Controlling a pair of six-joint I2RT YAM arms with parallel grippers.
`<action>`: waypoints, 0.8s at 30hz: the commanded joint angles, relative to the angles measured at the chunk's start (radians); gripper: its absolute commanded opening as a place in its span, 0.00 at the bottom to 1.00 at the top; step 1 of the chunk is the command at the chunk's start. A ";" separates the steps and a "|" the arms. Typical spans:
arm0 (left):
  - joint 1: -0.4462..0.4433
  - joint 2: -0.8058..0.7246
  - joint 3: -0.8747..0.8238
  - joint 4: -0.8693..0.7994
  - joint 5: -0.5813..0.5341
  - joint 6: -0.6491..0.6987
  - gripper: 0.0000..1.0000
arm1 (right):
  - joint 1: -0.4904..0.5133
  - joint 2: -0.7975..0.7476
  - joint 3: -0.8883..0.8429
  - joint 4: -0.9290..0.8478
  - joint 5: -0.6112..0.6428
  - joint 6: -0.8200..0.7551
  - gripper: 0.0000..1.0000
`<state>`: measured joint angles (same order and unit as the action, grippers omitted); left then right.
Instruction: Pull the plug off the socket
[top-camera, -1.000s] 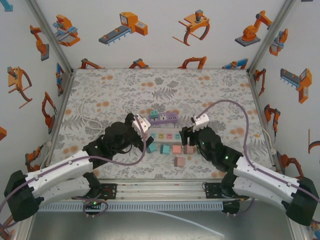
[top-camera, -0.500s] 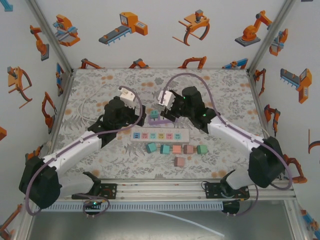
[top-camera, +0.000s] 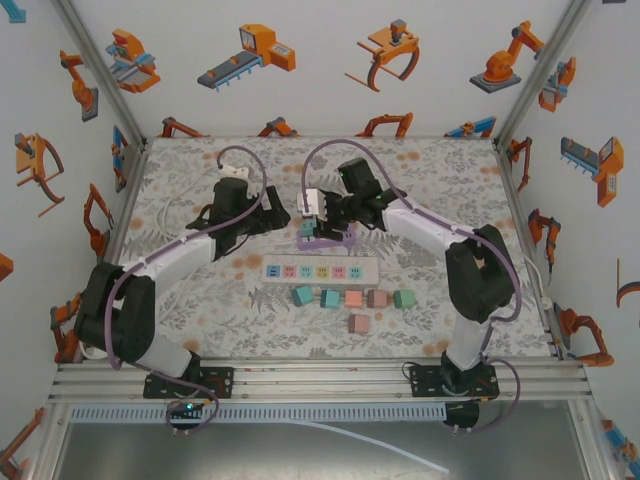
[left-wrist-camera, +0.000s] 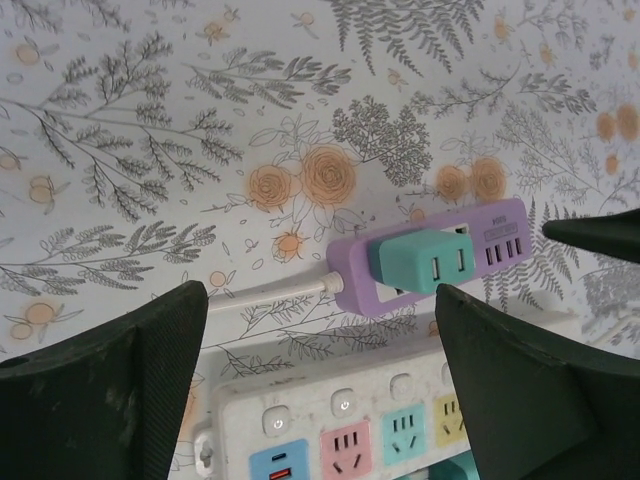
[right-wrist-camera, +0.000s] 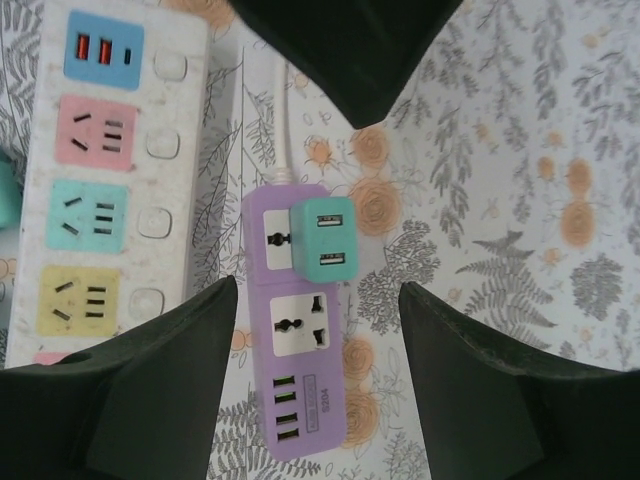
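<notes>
**Teal plug (top-camera: 310, 229) seated in the purple socket (top-camera: 335, 240), both grippers spread wide and empty.**
The socket lies on the desk (top-camera: 190, 175) just behind the white power strip (top-camera: 320, 271), parallel to it, long axis left to right. The plug sits at its left end, where the cable leaves. The right wrist view shows the plug's two slots facing up and the right gripper (right-wrist-camera: 318, 290) straddling the socket. In the top view that gripper partly covers it. The left gripper (left-wrist-camera: 318, 290) hovers nearby.

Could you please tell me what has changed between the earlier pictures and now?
Both arms reached forward past the white power strip; the left gripper and right gripper now hover open at the purple socket strip. Nothing was gripped. The teal plug stays plugged in; the blocks have not moved.
</notes>
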<state>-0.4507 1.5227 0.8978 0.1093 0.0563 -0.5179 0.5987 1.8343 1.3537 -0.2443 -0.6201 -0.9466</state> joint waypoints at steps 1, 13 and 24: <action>0.005 0.046 0.013 0.020 0.112 -0.087 0.84 | -0.008 0.043 0.062 -0.061 -0.015 -0.069 0.59; 0.007 0.171 0.068 -0.077 0.165 -0.062 0.69 | -0.008 0.156 0.120 -0.026 -0.047 -0.029 0.49; 0.004 0.285 0.138 -0.075 0.221 -0.079 0.63 | -0.008 0.195 0.153 -0.043 -0.071 -0.018 0.35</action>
<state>-0.4442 1.7813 1.0031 0.0517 0.2287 -0.5930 0.5968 2.0071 1.4746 -0.2726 -0.6605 -0.9691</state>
